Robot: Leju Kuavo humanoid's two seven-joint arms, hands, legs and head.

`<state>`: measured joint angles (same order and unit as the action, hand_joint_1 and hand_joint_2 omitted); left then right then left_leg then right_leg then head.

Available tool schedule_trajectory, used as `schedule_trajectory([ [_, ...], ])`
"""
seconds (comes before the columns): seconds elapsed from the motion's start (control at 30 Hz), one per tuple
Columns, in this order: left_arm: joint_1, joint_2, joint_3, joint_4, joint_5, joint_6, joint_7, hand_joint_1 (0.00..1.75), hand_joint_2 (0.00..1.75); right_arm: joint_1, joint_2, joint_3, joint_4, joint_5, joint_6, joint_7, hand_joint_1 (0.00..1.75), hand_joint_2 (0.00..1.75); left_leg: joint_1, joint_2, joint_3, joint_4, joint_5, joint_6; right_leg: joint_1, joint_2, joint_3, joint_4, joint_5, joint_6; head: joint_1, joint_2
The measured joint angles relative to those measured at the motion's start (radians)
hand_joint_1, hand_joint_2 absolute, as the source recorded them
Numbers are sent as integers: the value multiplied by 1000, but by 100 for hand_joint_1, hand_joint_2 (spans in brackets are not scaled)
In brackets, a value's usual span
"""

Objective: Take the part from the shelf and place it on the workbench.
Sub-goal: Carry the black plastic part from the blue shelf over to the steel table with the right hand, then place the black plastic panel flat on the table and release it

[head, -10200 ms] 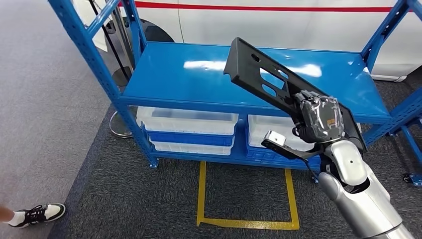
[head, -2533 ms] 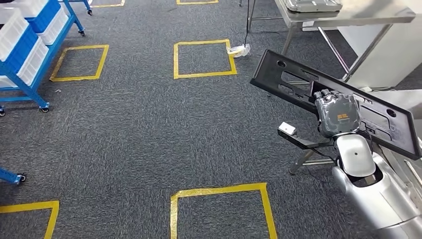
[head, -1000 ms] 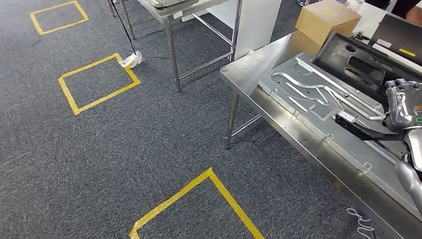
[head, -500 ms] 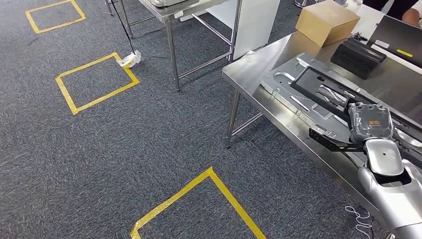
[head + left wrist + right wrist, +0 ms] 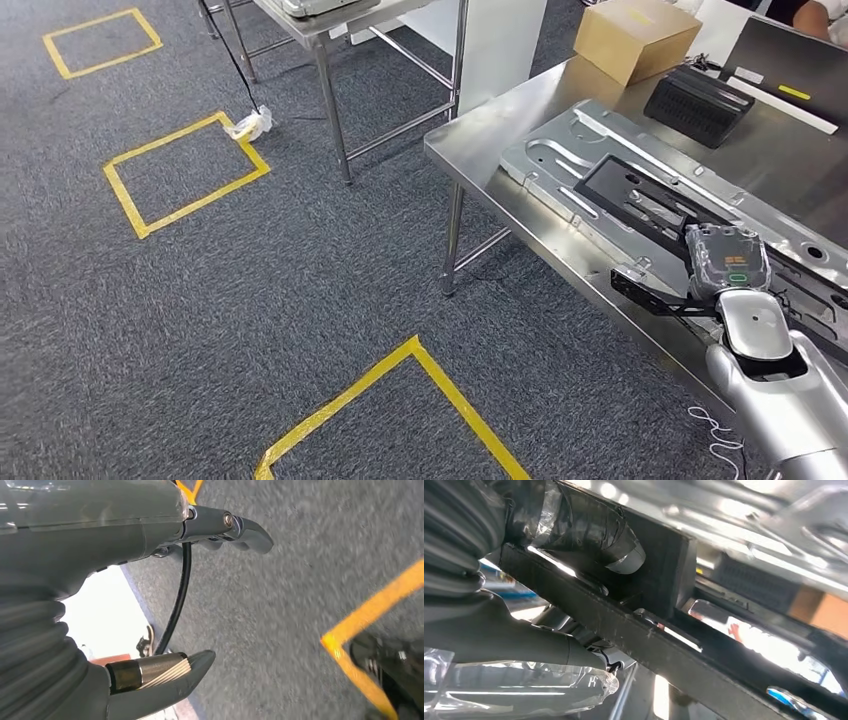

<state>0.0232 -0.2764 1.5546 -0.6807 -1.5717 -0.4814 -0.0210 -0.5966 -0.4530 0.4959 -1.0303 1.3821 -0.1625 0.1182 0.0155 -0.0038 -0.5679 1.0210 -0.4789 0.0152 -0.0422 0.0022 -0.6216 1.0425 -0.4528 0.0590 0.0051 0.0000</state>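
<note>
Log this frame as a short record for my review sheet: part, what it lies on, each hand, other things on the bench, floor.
part: long black frame part, low over the bench, over the metal panel
support: steel workbench with a grey stamped metal panel on it
right hand: right hand grips the part
left hand: left hand holds nothing, fingers apart, above the carpet
other bench items: cardboard box, black ribbed block
floor: grey carpet with yellow tape squares
</note>
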Motion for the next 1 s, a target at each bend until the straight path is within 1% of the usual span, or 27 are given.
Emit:
schedule_trajectory([
  [0.07,1,-2,1,-3,0,-6,-3,0,175,-2,1,0,3,-3,2,-1,175,175,2,1,2,1,-5,-11,3,4,-2,3,-2,-21,-1,0],
  [0.1,1,-3,2,-6,0,-8,-4,0,175,-4,1,0,4,-4,2,-2,175,175,4,1,-1,10,-13,-15,4,4,-1,5,-4,-30,-1,0],
  [0.13,0,-6,2,-8,0,-10,-6,0,175,-6,2,0,4,-4,3,-2,175,175,6,2,-11,37,-30,-18,5,4,1,4,-5,-39,-2,0],
  [0.17,0,-8,2,-10,0,-11,-8,0,175,-9,2,0,4,-4,3,-1,175,175,6,2,-33,84,-56,-20,7,4,4,4,-7,-46,-2,0],
  [0.23,0,-11,2,-14,0,-11,-10,0,175,-11,2,0,4,-4,4,-2,175,175,4,2,-105,226,-116,-17,16,5,8,5,-11,-56,-2,0],
  [0.27,0,-11,2,-15,0,-11,-10,0,175,-10,2,0,4,-4,4,-2,175,175,2,2,-138,282,-131,-13,22,5,9,5,-14,-59,-2,0],
  [0.3,1,-11,2,-16,0,-11,-10,0,175,-10,2,0,5,-4,4,-3,175,175,-1,2,-157,308,-126,-7,28,6,11,6,-16,-63,-2,0],
  [0.33,1,-11,2,-18,0,-11,-10,0,175,-10,2,0,5,-4,5,-4,175,175,-6,1,-156,290,-102,2,32,7,14,6,-18,-65,-2,0],
  [0.37,2,-12,2,-19,0,-11,-10,0,175,-11,2,0,5,-4,5,-4,175,175,-13,0,-135,234,-62,13,37,8,17,6,-20,-68,-2,0],
  [0.4,2,-12,2,-21,0,-11,-10,0,175,-11,2,0,5,-4,5,-4,175,175,-21,-1,-106,160,-23,28,39,10,20,5,-22,-70,-2,0],
  [0.43,2,-12,2,-23,0,-12,-10,0,175,-12,2,0,5,-4,5,-4,175,175,-28,0,-76,93,6,39,42,11,22,5,-23,-70,-2,0],
  [0.47,2,-12,2,-27,0,-13,-10,0,175,-12,3,0,6,-4,5,-4,175,175,-33,0,-55,47,22,47,42,12,23,4,-24,-69,-2,0],
  [0.5,3,-13,3,-30,0,-14,-10,0,175,-12,3,1,7,-5,6,-4,175,175,-36,1,-43,24,25,50,41,13,24,3,-25,-66,-1,0],
  [0.57,3,-15,3,-34,0,-18,-11,0,175,-12,3,1,8,-7,7,-6,175,175,-37,3,-35,11,26,50,40,14,26,-3,-24,-57,-2,0],
  [0.6,3,-17,3,-36,0,-20,-11,0,175,-13,3,1,9,-7,8,-7,175,175,-34,4,-29,-1,30,49,41,13,27,-3,-27,-53,-1,0],
  [0.63,2,-18,3,-38,0,-21,-11,0,175,-15,1,2,9,-7,8,-7,175,175,-31,5,-22,-16,35,49,42,11,22,10,-38,-48,0,0],
  [0.67,2,-20,3,-39,0,-22,-11,0,175,-19,0,2,9,-7,8,-8,175,175,-28,7,-14,-30,40,49,44,9,8,41,-57,-43,0,0],
  [0.7,2,-22,3,-41,0,-23,-11,0,175,-21,-1,2,10,-8,9,-7,175,175,-26,8,-8,-38,43,49,42,7,-18,94,-85,-39,1,0],
  [0.73,2,-23,3,-42,0,-23,-11,0,175,-23,-1,2,10,-8,10,-8,175,175,-26,8,-5,-42,43,50,40,6,-52,161,-114,-35,2,0],
  [0.77,2,-25,3,-42,0,-24,-11,0,175,-21,-1,3,12,-8,10,-8,175,175,-25,8,-3,-42,42,49,35,6,-84,221,-133,-30,2,0],
  [0.8,2,-27,3,-43,0,-24,-11,0,175,-19,-1,3,14,-8,11,-8,175,175,-23,8,-1,-40,39,47,29,5,-106,257,-135,-24,2,0],
  [0.83,2,-28,3,-43,0,-25,-11,0,175,-17,-1,4,15,-8,12,-8,175,175,-20,8,1,-37,35,44,23,3,-111,255,-117,-18,2,0],
  [0.87,2,-30,3,-43,0,-25,-11,0,175,-16,-1,5,17,-8,13,-8,175,175,-16,8,4,-31,29,39,16,1,-94,211,-81,-11,2,0],
  [0.9,2,-30,3,-43,0,-25,-11,0,175,-17,-1,6,17,-8,13,-8,175,175,-12,8,6,-23,21,33,10,-3,-64,140,-41,-3,2,0],
  [0.93,2,-31,3,-44,0,-25,-11,0,175,-18,-1,6,18,-8,14,-8,175,175,-10,7,5,-13,13,26,9,-5,-34,75,-14,3,4,0],
  [0.97,2,-31,3,-45,0,-25,-11,0,175,-20,-1,7,18,-8,14,-8,175,175,-9,7,4,-5,5,18,8,-6,-11,28,1,1,5,0],
  [1.0,1,-31,3,-46,0,-25,-11,0,175,-21,0,7,18,-8,14,-8,175,175,-10,7,3,1,0,12,10,-6,0,5,2,-5,6,0],
])
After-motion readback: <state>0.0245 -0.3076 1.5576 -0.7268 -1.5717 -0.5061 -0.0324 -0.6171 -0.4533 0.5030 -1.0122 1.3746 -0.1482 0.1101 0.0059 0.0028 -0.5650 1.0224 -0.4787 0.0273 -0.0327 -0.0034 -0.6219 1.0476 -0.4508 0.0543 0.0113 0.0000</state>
